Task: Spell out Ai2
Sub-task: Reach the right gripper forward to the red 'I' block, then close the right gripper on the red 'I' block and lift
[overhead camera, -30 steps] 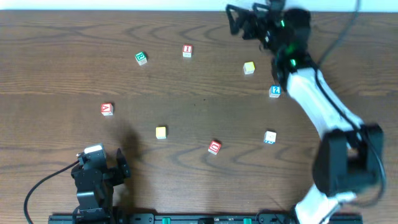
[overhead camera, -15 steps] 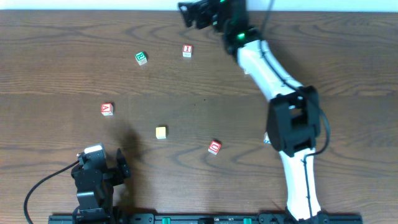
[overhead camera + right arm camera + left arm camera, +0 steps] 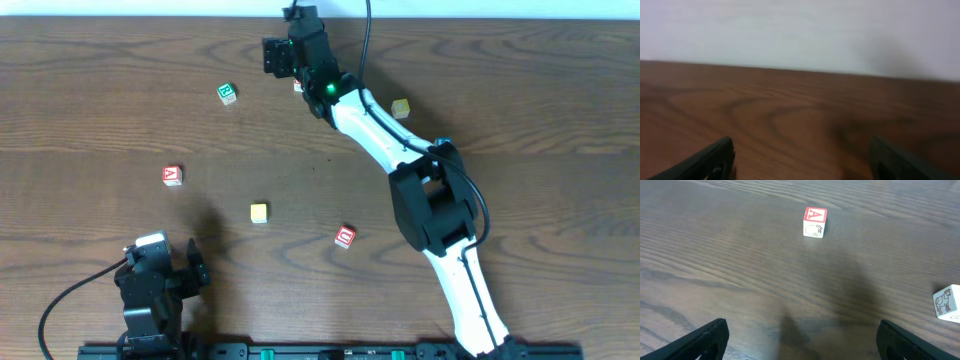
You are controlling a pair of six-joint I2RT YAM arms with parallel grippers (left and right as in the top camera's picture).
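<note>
A red "A" block (image 3: 173,175) lies at the left and also shows in the left wrist view (image 3: 815,221). A green "2" block (image 3: 227,93) lies at the far left. The red "I" block (image 3: 297,87) is almost wholly hidden under my right arm. My right gripper (image 3: 281,55) is open and empty near the table's far edge, just above the "I" block; its wrist view (image 3: 800,160) shows only bare wood and wall. My left gripper (image 3: 165,258) is open and empty at the front left (image 3: 800,340), well short of the "A" block.
Other blocks lie about: a yellow one (image 3: 259,212), seen at the right edge of the left wrist view (image 3: 946,301), a red one (image 3: 345,237), a yellow one (image 3: 401,108) and a blue one (image 3: 443,143) partly under the right arm. The right arm crosses the table's right half.
My right arm has swung left along the far edge, from the far right to over the "I" block, covering it. The left arm and the blocks have not moved.
</note>
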